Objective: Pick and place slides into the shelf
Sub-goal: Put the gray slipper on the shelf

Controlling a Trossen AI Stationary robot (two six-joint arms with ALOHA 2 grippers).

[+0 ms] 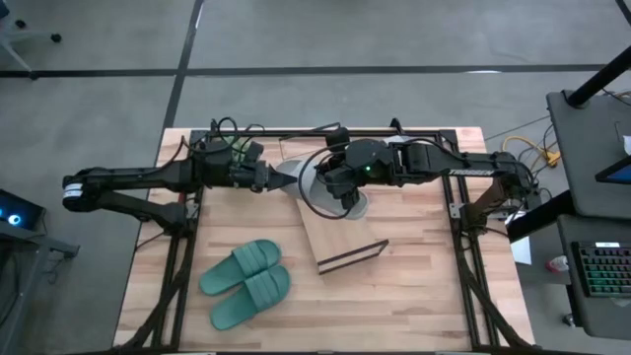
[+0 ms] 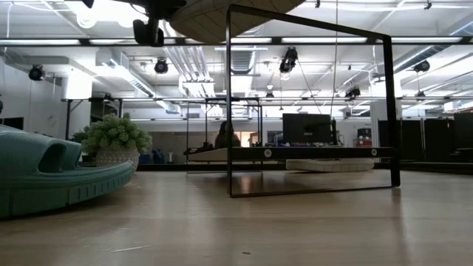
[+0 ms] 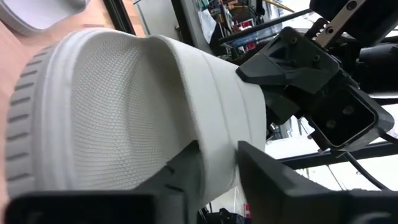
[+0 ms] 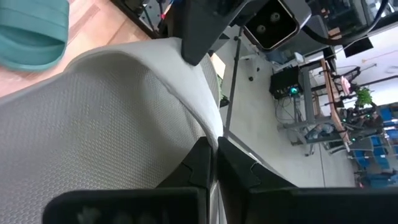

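Both arms meet over the far middle of the desk (image 1: 414, 296), above the far end of the shelf (image 1: 340, 242). The left gripper (image 3: 217, 168) is closing on the edge of one light grey slide (image 3: 124, 106); its two dark fingers (image 3: 180, 174) are still a little apart on both sides of the rim. The right gripper (image 4: 214, 165) is clenched on the edge of a light grey slide (image 4: 93, 118) too, with the fingers pressed nearly together around the thin rim. From above I cannot tell if they are at the same sandal or two different ones. In the low view a grey sole (image 2: 222, 18) hangs high over the black wire frame (image 2: 310, 103). The teal green pair (image 1: 246, 283) lies side by side on the desk, near the front left, well apart from the shelf and both grippers. A small green plant (image 2: 111, 140) stands far behind.
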